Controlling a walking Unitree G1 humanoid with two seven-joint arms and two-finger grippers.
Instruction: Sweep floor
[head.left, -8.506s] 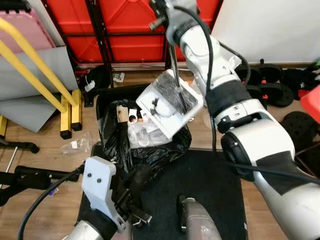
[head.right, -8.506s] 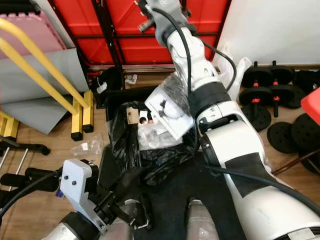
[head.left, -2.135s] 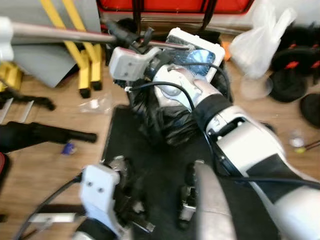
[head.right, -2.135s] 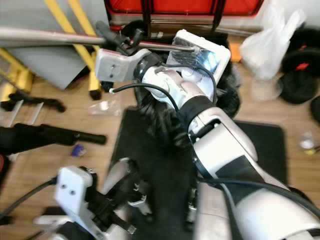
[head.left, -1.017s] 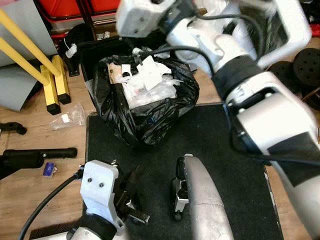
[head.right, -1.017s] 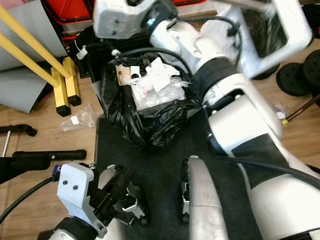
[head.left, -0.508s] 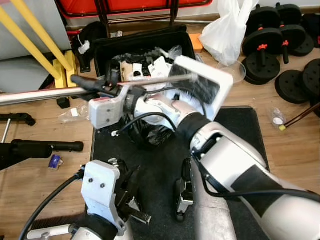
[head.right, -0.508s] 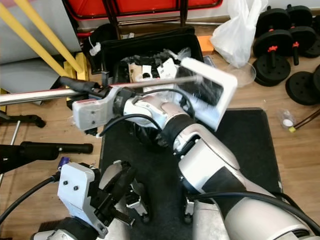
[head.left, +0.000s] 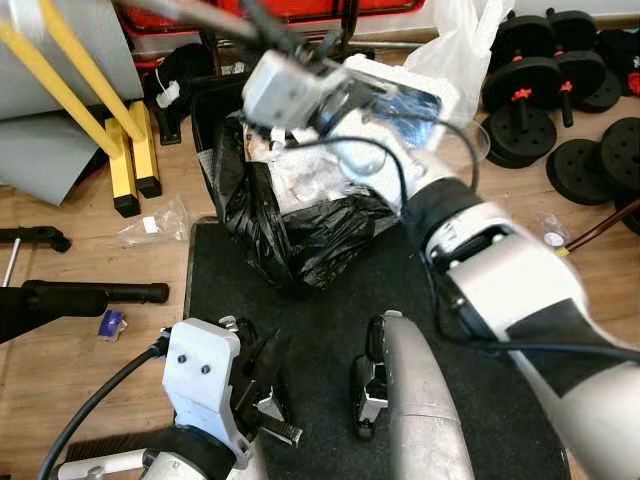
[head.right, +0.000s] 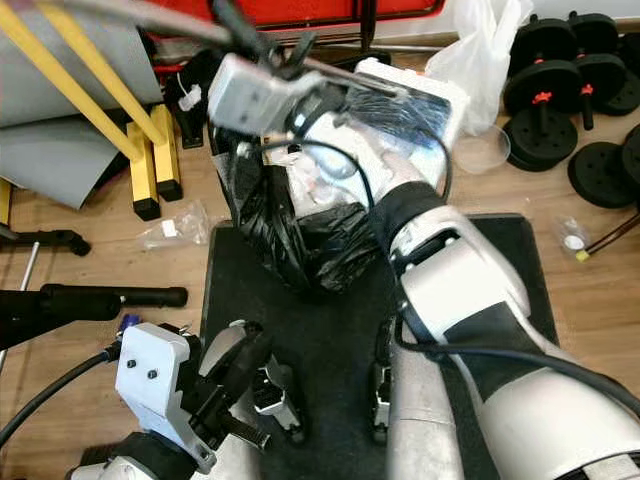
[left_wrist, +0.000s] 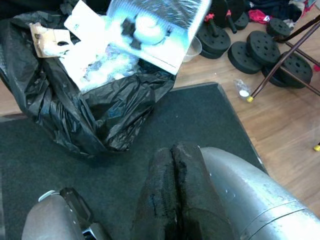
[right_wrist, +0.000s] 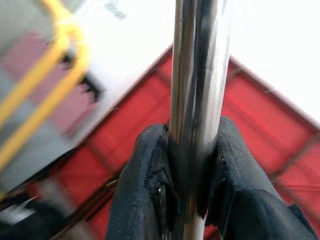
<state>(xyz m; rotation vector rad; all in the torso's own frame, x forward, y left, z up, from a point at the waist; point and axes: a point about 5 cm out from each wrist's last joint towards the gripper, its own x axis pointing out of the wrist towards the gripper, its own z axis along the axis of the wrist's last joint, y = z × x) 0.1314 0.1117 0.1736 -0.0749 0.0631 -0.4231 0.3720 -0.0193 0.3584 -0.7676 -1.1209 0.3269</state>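
Our right hand (right_wrist: 192, 165) clamps the dustpan pole (right_wrist: 195, 65); dustpan (head.right: 415, 105) tilted over black bag (head.right: 300, 240); left hand (left_wrist: 172, 195) closed, empty.

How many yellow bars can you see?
2. Both slant side by side on the robot's left, beside the black trash bag: one yellow bar nearer the bag, the other just outside it.

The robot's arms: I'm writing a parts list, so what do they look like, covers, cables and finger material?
Both arms have glossy silver-white shells with black bands at the joints. The right arm carries a black cable looping along it; the left arm has a pale grey wrist block with two screws and a black cable. The fingers are black with a rough, textured cover.
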